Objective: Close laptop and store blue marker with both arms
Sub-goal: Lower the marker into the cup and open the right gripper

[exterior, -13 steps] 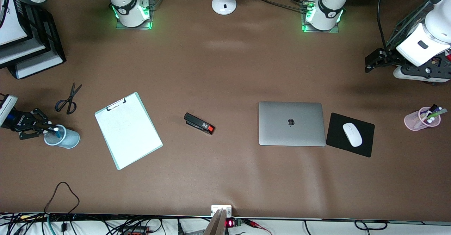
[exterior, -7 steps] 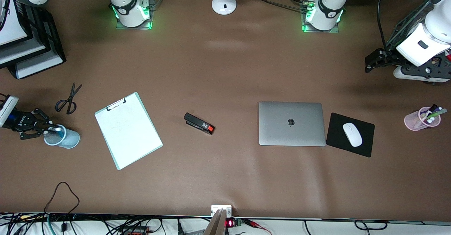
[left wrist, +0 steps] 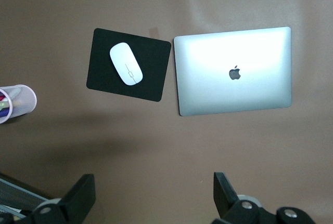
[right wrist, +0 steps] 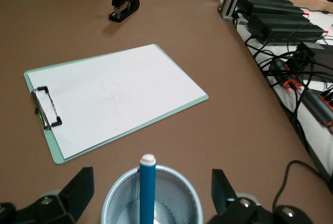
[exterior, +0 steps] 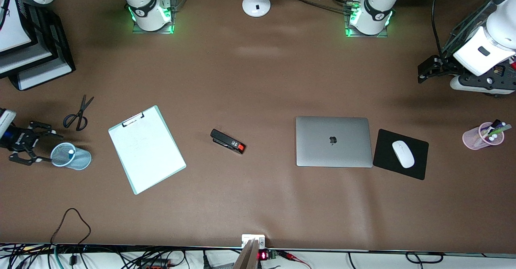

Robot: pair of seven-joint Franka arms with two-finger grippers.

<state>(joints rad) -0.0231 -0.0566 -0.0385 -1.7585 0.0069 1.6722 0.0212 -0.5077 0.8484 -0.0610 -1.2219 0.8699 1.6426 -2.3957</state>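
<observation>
Even overhead light, soft shadows, sharp throughout.

Brown surface (exterior: pixel 258 79) lit evenly from above in the front view, with faint pale sheen patches near the middle and toward the front camera. Green glow around both arm bases (exterior: pixel 151 17). Soft, blurred shadows beside the scissors (exterior: pixel 78 113), under the stapler (exterior: pixel 227 141) and beneath the left arm. Strong white glare across the laptop (left wrist: pixel 234 70) lid in the left wrist view, edges still clear. Right wrist view clear and bright; blue marker (right wrist: pixel 147 193) crisp, cables at the rim slightly soft.
</observation>
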